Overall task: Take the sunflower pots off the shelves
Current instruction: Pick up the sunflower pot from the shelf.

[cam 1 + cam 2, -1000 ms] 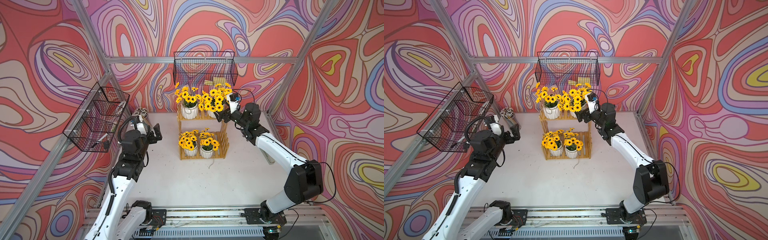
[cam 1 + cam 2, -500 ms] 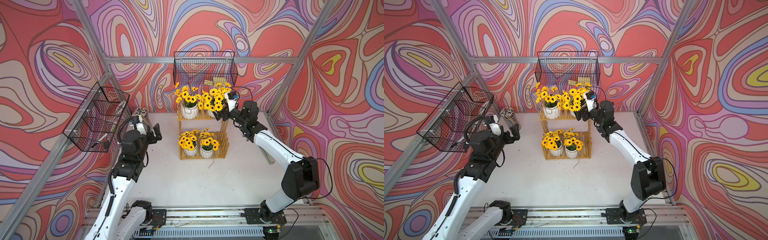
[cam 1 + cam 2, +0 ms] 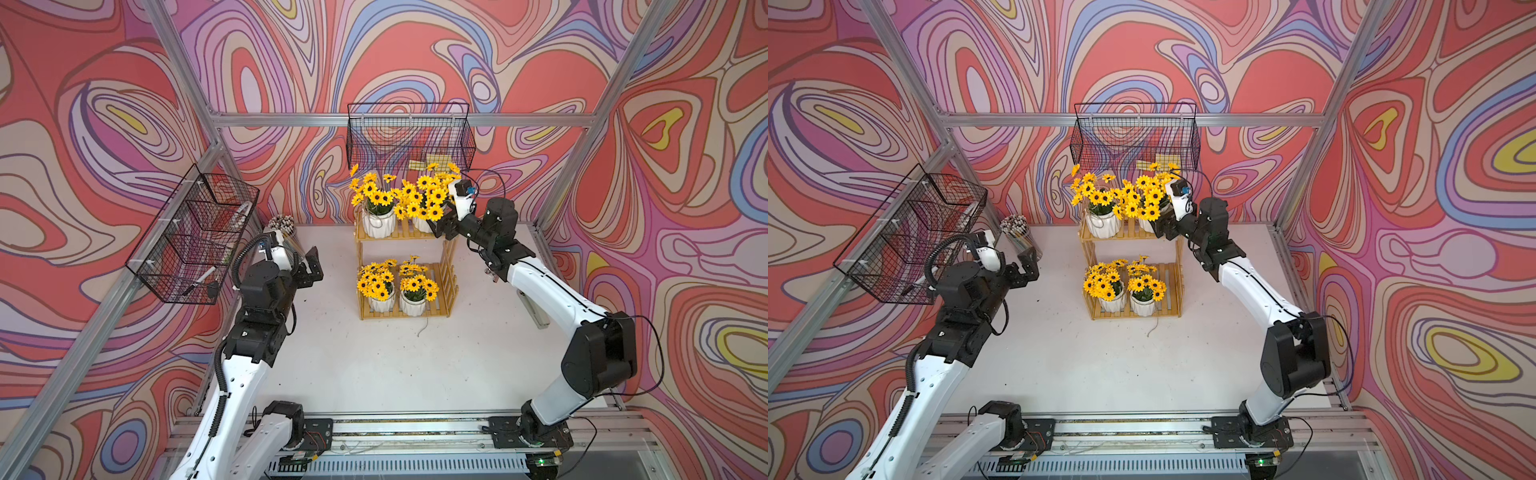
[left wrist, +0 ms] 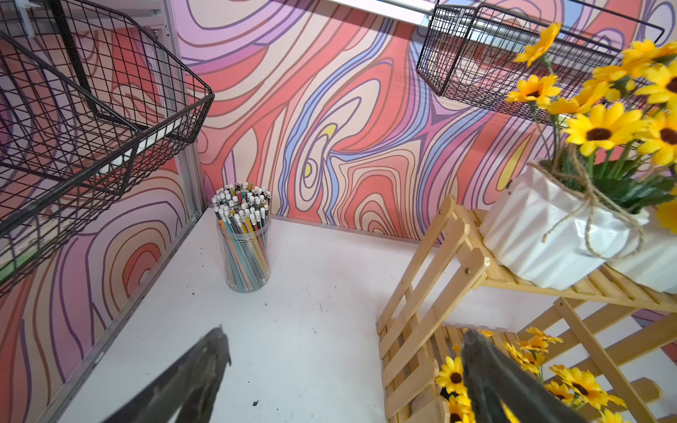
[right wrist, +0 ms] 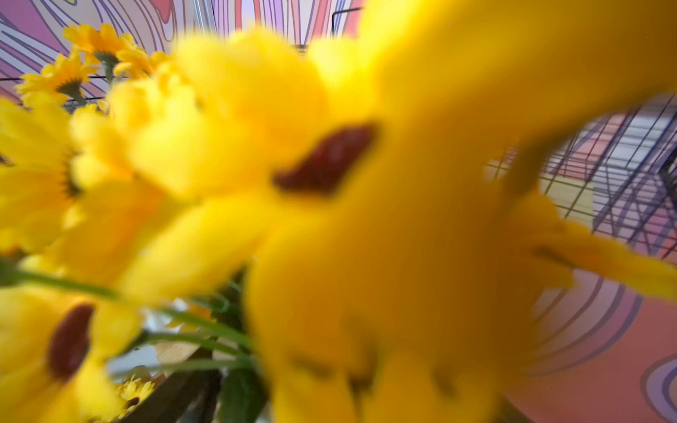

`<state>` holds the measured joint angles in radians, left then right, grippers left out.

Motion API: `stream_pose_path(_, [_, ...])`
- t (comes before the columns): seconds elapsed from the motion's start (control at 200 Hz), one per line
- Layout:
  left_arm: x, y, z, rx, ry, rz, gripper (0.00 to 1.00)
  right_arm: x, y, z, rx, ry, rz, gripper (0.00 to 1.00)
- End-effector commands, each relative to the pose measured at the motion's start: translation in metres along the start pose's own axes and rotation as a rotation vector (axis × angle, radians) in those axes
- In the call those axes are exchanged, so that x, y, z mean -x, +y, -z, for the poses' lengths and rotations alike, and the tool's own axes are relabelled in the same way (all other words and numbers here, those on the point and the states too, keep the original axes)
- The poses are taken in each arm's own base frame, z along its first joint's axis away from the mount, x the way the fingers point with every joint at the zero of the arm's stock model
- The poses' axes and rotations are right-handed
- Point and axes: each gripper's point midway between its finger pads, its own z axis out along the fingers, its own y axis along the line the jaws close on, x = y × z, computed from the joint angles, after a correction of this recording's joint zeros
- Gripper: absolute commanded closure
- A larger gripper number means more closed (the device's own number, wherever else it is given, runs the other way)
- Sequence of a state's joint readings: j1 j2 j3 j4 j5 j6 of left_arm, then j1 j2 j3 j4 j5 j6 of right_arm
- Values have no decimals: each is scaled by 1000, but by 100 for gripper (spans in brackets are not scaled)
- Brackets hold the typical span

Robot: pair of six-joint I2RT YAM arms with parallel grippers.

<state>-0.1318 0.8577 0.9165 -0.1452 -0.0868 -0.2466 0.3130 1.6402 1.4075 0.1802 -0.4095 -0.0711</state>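
1. The shelves (image 3: 448, 270), a two-tier rack of yellowish slatted wood, stand on the white table (image 3: 374, 365) near the back wall
2. All four task items are on the rack. The upper-left sunflower pot (image 3: 378, 223) and the upper-right sunflower pot (image 3: 422, 226) sit side by side on the top tier. The lower-left sunflower pot (image 3: 381, 303) and the lower-right sunflower pot (image 3: 412, 306) sit side by side on the bottom tier
3. Right arm: the base is mounted on the front rail (image 3: 415, 428) and the elbow is raised. The forearm reaches back and inward to the top tier
4. The right gripper (image 3: 441, 226) sits at the outer side of the upper-right sunflower pot, at the height of the pot body, with the wrist camera among the blooms
5. The right gripper is still wide open and closing, but contact cannot be told: flowers and the gripper body hide the jaws in both top views, and blurred yellow petals fill the right wrist view
6. Left arm: it rises from the left end of the rail. The wrist hangs in the air above the table, between the clear cup of pencils (image 4: 245, 249) and the shelves, apart from both
7. The left gripper (image 4: 346, 342) has its fingers spread wide with nothing between them
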Motion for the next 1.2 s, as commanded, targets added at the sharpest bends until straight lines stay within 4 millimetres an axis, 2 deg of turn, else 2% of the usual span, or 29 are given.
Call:
stream_pose_path(0.0, [10,0,4,2,-40,-2,0,-23,-2,-4,1,74,-16,20])
stream_pose_path(0.396, [8,0,3,1,-38,0,0,-28,3,-2,3,97,5,28])
stream_pose_path(0.571, [8,0,3,2,-38,0,0,-26,11,0,12,102,38,38])
stream_pose_path(0.776, [8,0,3,0,-38,2,0,-24,16,4,0,106,58,44])
stream_pose_path(1.197, [9,0,4,-2,-43,3,0,-24,17,11,-17,107,26,60])
